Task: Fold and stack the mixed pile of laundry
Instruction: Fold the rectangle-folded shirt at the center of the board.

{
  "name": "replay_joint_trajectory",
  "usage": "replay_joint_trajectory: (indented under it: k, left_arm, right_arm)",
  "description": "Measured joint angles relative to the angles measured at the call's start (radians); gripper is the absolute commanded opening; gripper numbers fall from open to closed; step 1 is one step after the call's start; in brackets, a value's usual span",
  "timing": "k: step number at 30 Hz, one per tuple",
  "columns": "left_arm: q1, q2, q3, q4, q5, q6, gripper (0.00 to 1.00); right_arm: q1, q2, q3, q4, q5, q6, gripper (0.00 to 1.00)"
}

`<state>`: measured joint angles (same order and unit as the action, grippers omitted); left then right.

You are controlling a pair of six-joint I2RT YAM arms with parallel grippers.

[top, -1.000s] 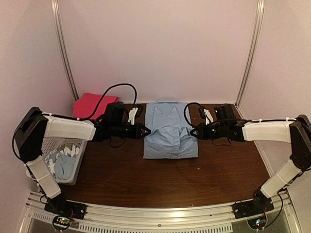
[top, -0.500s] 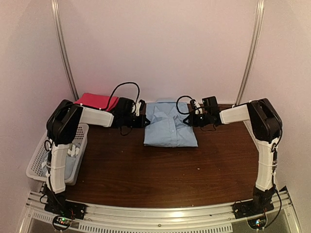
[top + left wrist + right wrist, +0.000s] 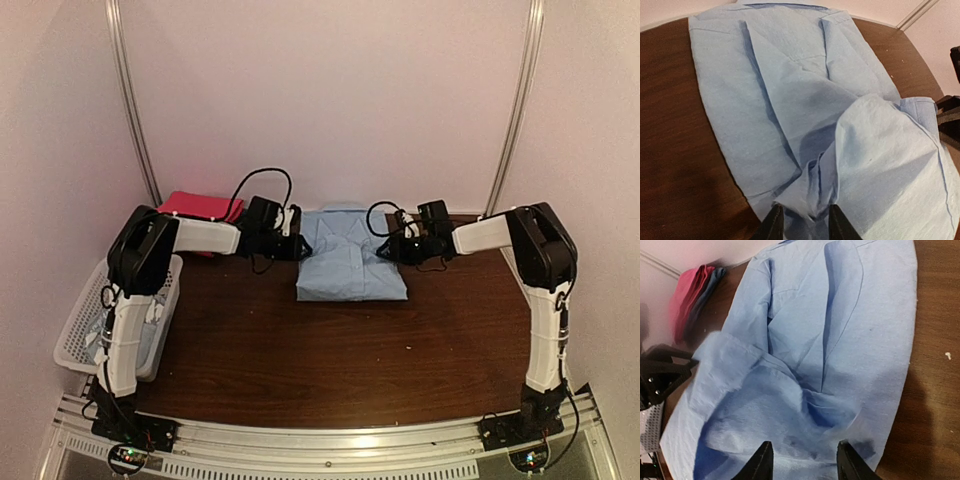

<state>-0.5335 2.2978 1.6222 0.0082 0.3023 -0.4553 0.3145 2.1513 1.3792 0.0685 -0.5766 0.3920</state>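
A light blue collared shirt [image 3: 350,268] lies folded in the middle of the table, collar toward the back wall. My left gripper [image 3: 303,247] is at its left edge and my right gripper [image 3: 383,250] at its right edge, facing each other. In the left wrist view the left gripper [image 3: 805,223] has its fingers apart, with a bunched pleat of the shirt [image 3: 790,90] loose between them. In the right wrist view the right gripper [image 3: 804,461] stands open over a rumpled fold of the shirt [image 3: 840,315], gripping nothing.
A folded magenta cloth [image 3: 200,207] lies at the back left, next to the left wrist. A white perforated basket [image 3: 72,335] hangs off the table's left side, partly hidden by the left arm. Brown tabletop [image 3: 340,360] stretches in front of the shirt.
Both arms swung toward the back wall, carrying the shirt's sides so that it lies shorter. Both grippers then went from shut to open.
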Motion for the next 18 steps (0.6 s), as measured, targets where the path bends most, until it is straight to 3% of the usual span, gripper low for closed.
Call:
replay_joint_trajectory:
  k: [2, 4, 8, 15, 16, 18]
  left_arm:
    - [0.007, -0.018, 0.005, -0.034, -0.018, 0.012, 0.55]
    - [0.016, -0.055, -0.005, -0.069, -0.036, 0.026, 0.61]
    - [0.034, -0.211, -0.072, -0.117, -0.064, 0.051, 0.78]
    - [-0.006, -0.479, -0.298, -0.043, 0.075, 0.066, 0.82]
    - [-0.025, -0.481, -0.314, -0.026, 0.1, 0.066, 0.83]
    - [-0.073, -0.472, -0.356, 0.021, 0.169, 0.056, 0.88]
  right_arm:
    - [-0.007, -0.034, -0.001, -0.027, 0.007, 0.001, 0.56]
    - [-0.025, -0.098, -0.012, -0.059, 0.016, -0.005, 0.65]
    - [-0.047, -0.285, -0.049, -0.088, 0.016, -0.019, 0.67]
    - [-0.01, -0.532, -0.27, -0.01, -0.116, 0.027, 0.7]
    - [0.007, -0.529, -0.291, -0.001, -0.132, 0.039, 0.72]
    - [0.054, -0.504, -0.335, 0.025, -0.174, 0.084, 0.86]
